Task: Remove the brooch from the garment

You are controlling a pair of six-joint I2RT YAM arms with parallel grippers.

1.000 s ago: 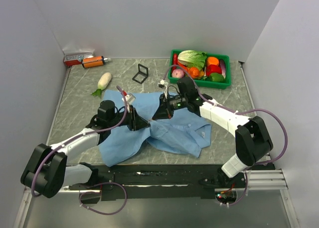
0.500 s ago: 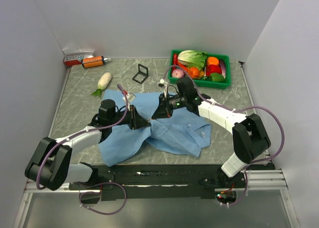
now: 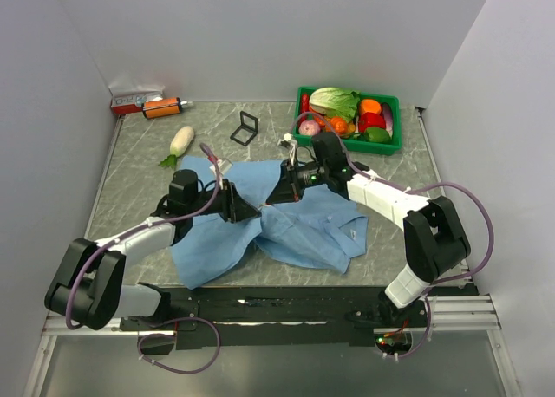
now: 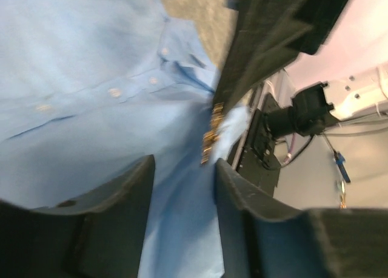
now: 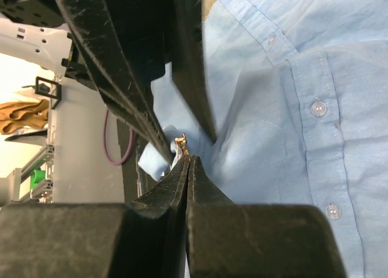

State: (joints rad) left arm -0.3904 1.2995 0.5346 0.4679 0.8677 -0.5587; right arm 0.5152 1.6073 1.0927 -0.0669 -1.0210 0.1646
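Observation:
The light blue shirt [image 3: 303, 232] lies crumpled on the table's middle. My left gripper [image 3: 249, 211] is opening around a raised fold of it; in the left wrist view [image 4: 183, 166] blue cloth [image 4: 79, 77] fills the gap between its fingers. My right gripper [image 3: 276, 198] meets it tip to tip. In the right wrist view its jaws [image 5: 189, 159] are pressed together on the tiny coppery brooch [image 5: 182, 145], which sticks out past their tip against the cloth [image 5: 291, 108]. The brooch also shows in the left wrist view [image 4: 211, 135], below the right gripper's dark fingers.
A green bin [image 3: 397, 124] of vegetables stands at the back right. A white radish [image 3: 180, 141], a black stand [image 3: 245, 128], an orange bottle [image 3: 162, 107] and a small box [image 3: 134, 98] lie at the back left. Walls close in on both sides.
Both grippers have stayed almost in place, still tip to tip, and the raised fold of the shirt has barely moved.

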